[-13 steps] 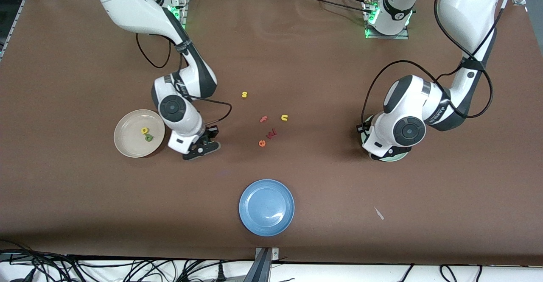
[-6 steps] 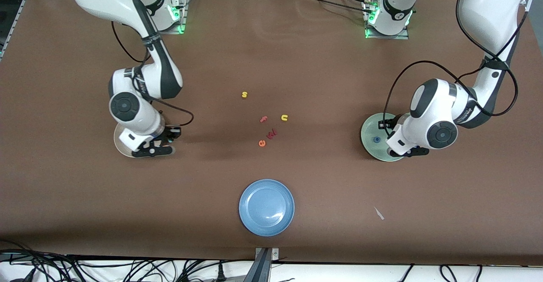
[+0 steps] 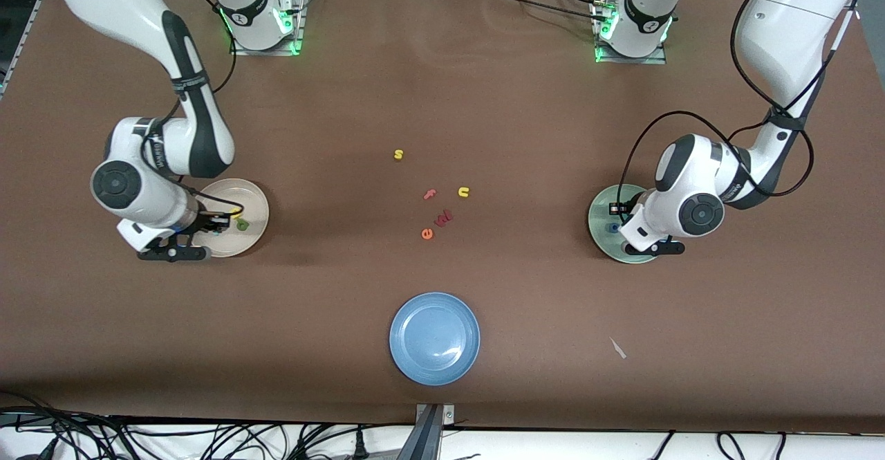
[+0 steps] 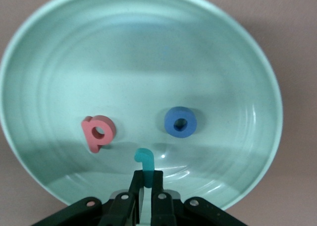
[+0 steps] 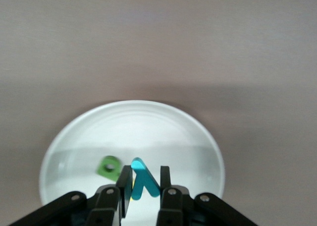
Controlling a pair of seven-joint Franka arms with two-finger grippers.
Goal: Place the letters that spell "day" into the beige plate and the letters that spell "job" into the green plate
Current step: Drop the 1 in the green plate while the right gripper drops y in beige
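The right claw [image 5: 142, 179], over the beige plate [image 5: 198, 137], pinches the light, soft teal y [image 5: 142, 179] across its two arms, while the left claw [image 4: 147, 179], over the green plate [image 4: 237, 62], is clamped on the teal j [image 4: 145, 160].

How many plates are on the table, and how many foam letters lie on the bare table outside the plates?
Plates: 3 (beige plate, green plate, blue plate)
Letters on the bare table: 5 (yellow s, pink f, yellow u, dark red w, orange e)
Total: 8
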